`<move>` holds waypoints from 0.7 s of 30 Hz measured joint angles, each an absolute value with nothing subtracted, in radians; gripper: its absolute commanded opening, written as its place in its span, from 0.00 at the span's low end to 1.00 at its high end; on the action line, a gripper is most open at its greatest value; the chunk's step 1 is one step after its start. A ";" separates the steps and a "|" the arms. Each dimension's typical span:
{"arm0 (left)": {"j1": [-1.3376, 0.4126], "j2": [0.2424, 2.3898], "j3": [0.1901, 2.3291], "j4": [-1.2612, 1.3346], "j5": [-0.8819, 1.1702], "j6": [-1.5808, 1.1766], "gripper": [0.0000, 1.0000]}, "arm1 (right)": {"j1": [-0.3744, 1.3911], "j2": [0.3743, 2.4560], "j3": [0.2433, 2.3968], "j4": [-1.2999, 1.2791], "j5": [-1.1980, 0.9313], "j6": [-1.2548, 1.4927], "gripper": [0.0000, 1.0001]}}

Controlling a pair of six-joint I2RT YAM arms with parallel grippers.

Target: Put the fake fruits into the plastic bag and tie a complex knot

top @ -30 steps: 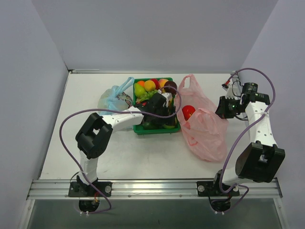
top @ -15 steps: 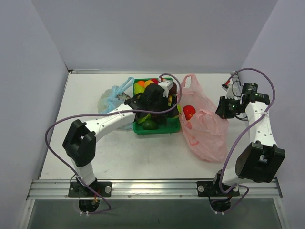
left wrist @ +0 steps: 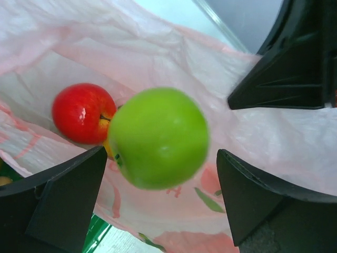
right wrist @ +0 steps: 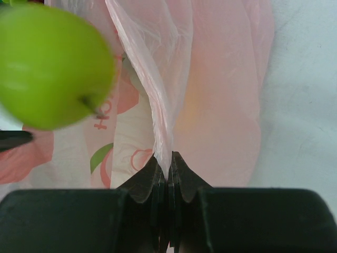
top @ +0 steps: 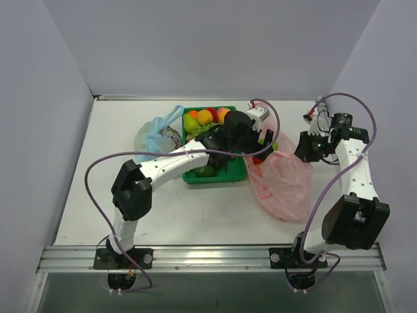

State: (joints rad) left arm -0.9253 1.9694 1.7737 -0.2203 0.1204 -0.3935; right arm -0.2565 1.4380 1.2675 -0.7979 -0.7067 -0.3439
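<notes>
Little legible writing in any of my 3 views.

The plastic bag (right wrist: 221,95) carried red printing (right wrist: 101,112) just above a green leaf motif (right wrist: 100,157). In my right wrist view the strokes were creased and partly hidden, but formed an H I could read. My left wrist view showed more red marks (left wrist: 115,196) on the same film, less legible. From the top view, the picture on the light-blue bag (top: 156,135) was too small to yield any word. I found 0 numbers and 0 brand names.
</notes>
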 measured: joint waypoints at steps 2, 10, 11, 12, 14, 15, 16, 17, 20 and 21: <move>-0.936 2.014 1.800 -0.242 0.121 -0.382 0.97 | -0.257 1.438 1.267 -0.798 -0.707 -0.344 0.00; -0.937 2.040 1.827 -0.313 0.132 -0.319 0.97 | -0.257 1.438 1.267 -0.801 -0.707 -0.344 0.00; -0.933 2.033 1.826 -0.319 0.133 -0.307 0.97 | -0.257 1.438 1.267 -0.801 -0.707 -0.344 0.00; -0.931 2.024 1.824 -0.327 0.135 -0.298 0.98 | -0.257 1.438 1.267 -0.801 -0.707 -0.344 0.00; -0.921 1.974 1.791 -0.331 0.143 -0.274 0.97 | -0.257 1.438 1.267 -0.801 -0.708 -0.344 0.00; -0.912 1.935 1.757 -0.335 0.150 -0.264 0.97 | -0.257 1.438 1.267 -0.801 -0.708 -0.344 0.00; -0.900 1.895 1.729 -0.346 0.158 -0.256 0.97 | -0.257 1.438 1.267 -0.802 -0.710 -0.344 0.00; -0.882 1.850 1.697 -0.346 0.166 -0.249 0.98 | -0.257 1.438 1.267 -0.803 -0.711 -0.344 0.00; -0.798 1.709 1.596 -0.345 0.201 -0.221 0.97 | -0.257 1.438 1.267 -0.804 -0.714 -0.344 0.00; -0.761 1.664 1.563 -0.344 0.215 -0.207 0.95 | -0.257 1.438 1.267 -0.804 -0.715 -0.343 0.00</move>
